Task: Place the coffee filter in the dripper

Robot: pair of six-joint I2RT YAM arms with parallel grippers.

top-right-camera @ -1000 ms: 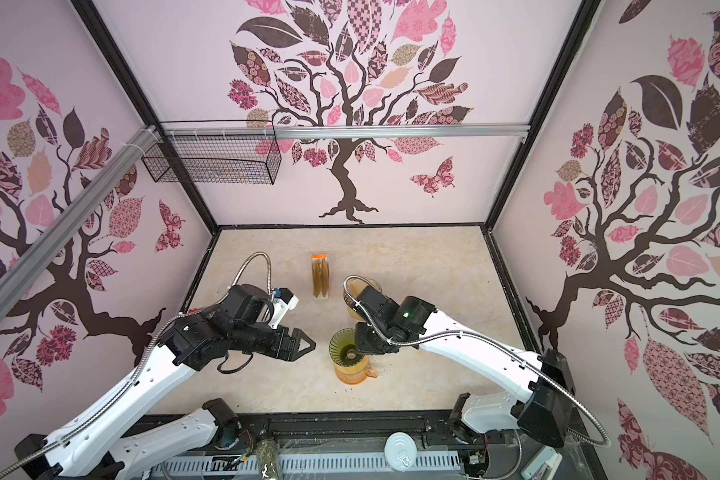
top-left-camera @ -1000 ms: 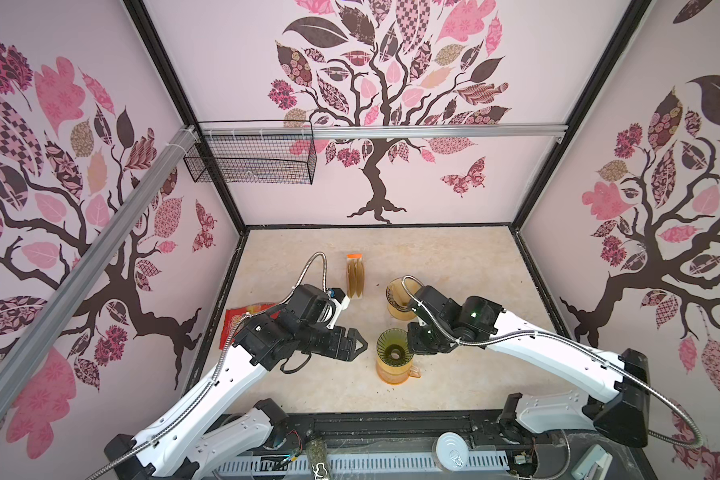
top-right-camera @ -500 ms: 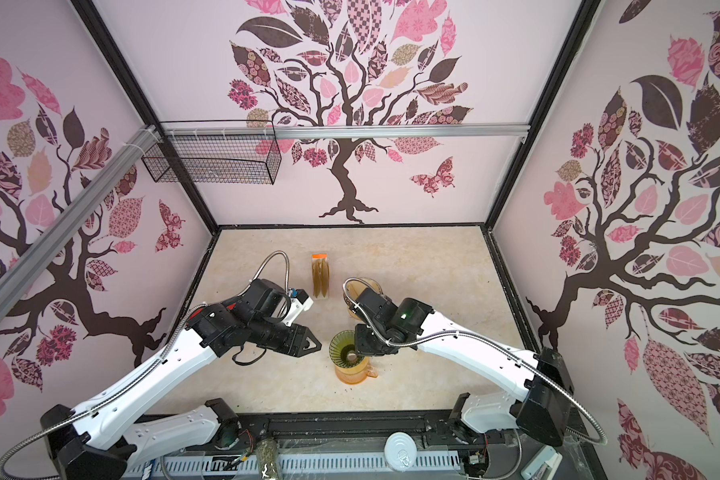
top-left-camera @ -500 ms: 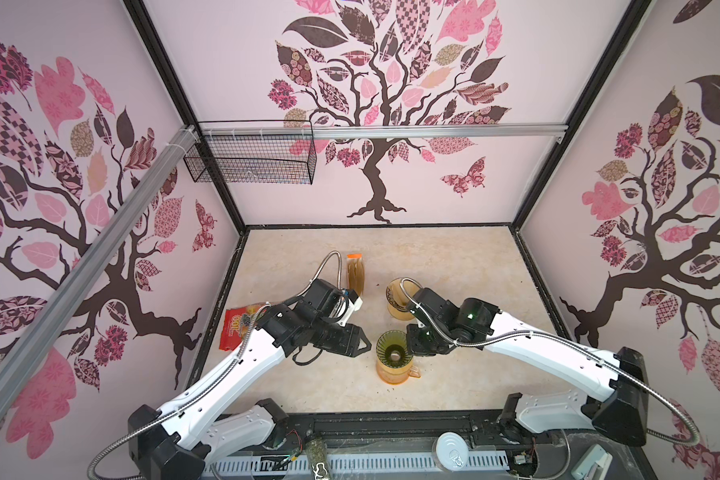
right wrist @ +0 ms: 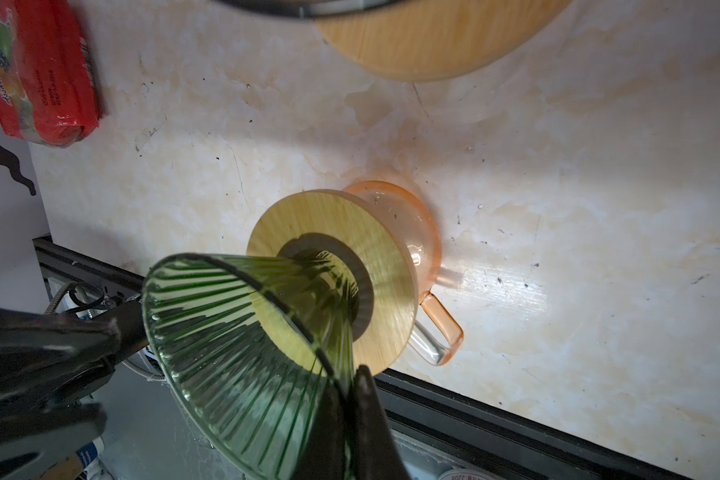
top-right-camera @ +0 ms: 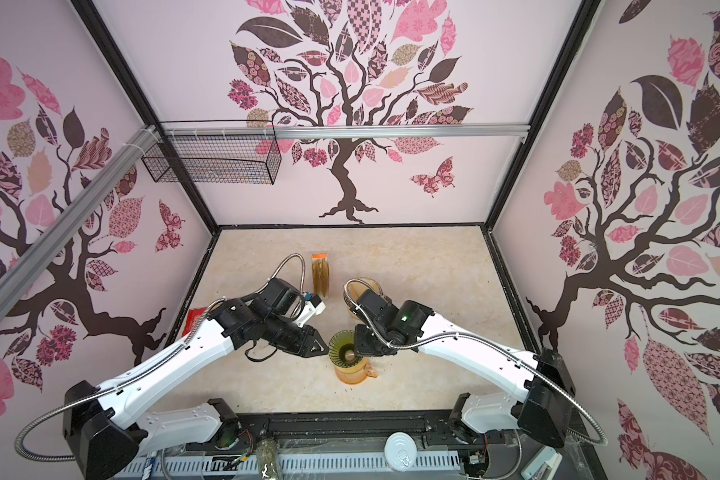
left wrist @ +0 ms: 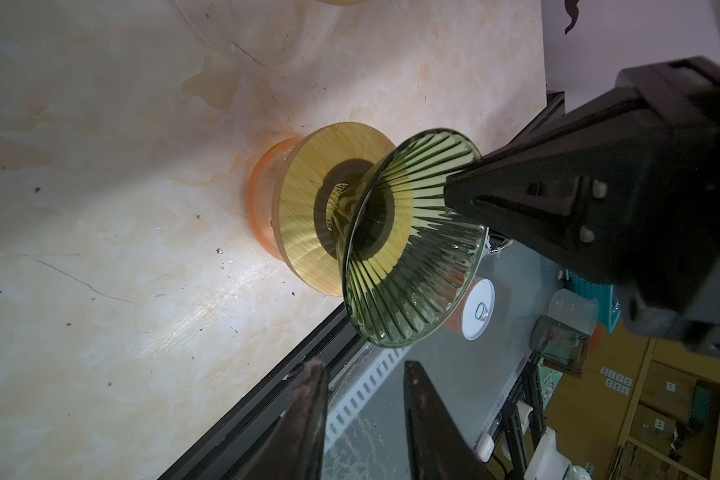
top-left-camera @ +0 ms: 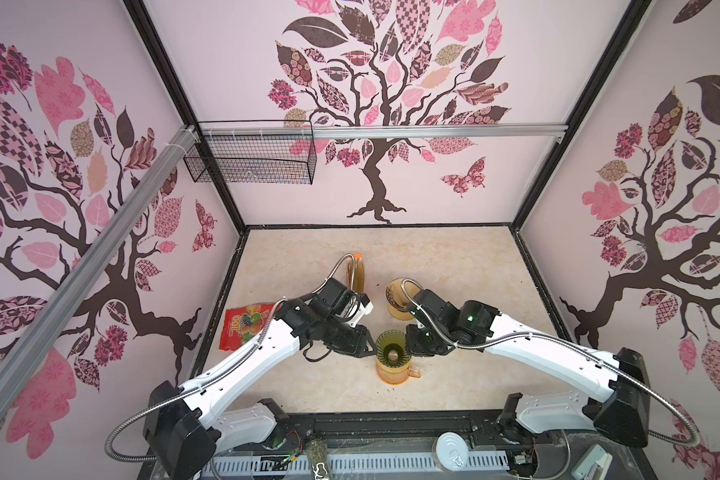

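while the dripper (top-left-camera: 393, 353) stands bare, no filter is in it yet — the task looks barely begun.
right gripper (right wrist: 350, 380) at its 3 o'clock is pinched tight on the thin rim; left gripper (top-left-camera: 368, 351) at 9 o'clock stands part open, holding nothing. what look like brown paper filters (top-left-camera: 358, 276) stand in a holder (top-left-camera: 355, 255) at about 11 o'clock, well apart. ribbed green glass cone, brushed wooden collar (left wrist: 308, 208), smooth orange glass mug (right wrist: 416, 232) beneath.
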